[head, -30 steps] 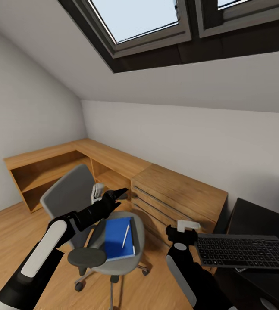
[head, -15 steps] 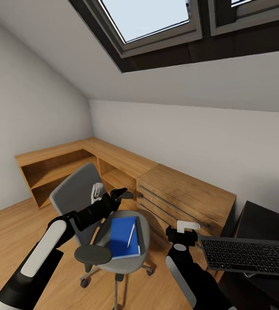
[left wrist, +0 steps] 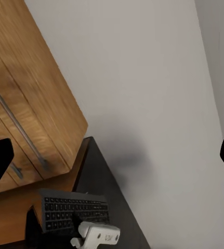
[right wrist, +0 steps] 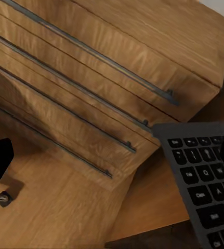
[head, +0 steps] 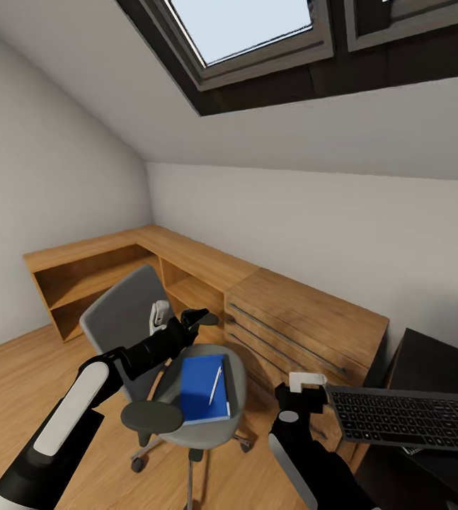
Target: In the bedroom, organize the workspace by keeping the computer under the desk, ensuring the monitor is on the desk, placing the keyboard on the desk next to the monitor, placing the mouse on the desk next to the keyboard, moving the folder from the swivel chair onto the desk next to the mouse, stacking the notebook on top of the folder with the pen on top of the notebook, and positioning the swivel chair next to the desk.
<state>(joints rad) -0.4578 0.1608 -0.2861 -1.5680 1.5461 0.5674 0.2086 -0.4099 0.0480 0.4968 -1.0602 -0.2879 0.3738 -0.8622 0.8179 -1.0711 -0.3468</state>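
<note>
Fingers of the right arm [head: 306, 386] are open beside the near end of the keyboard [head: 405, 419], its long axis running rightward over the dark bench [head: 434, 368]. Left fingers [head: 197, 319] are spread wide above the blue notebook [head: 202, 388] on the swivel chair [head: 126, 315].

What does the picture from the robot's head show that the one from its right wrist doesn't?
Head view alone: a grey swivel chair carrying a blue notebook with a white pen lying on it, the left gripper above the chair, the right gripper with the keyboard at its fingers, a skylight, and a long wooden shelf unit. Right wrist view alone: a close look at the drawer handles and a bit of wooden floor. Both share the wooden drawer chest and the black keyboard.
</note>
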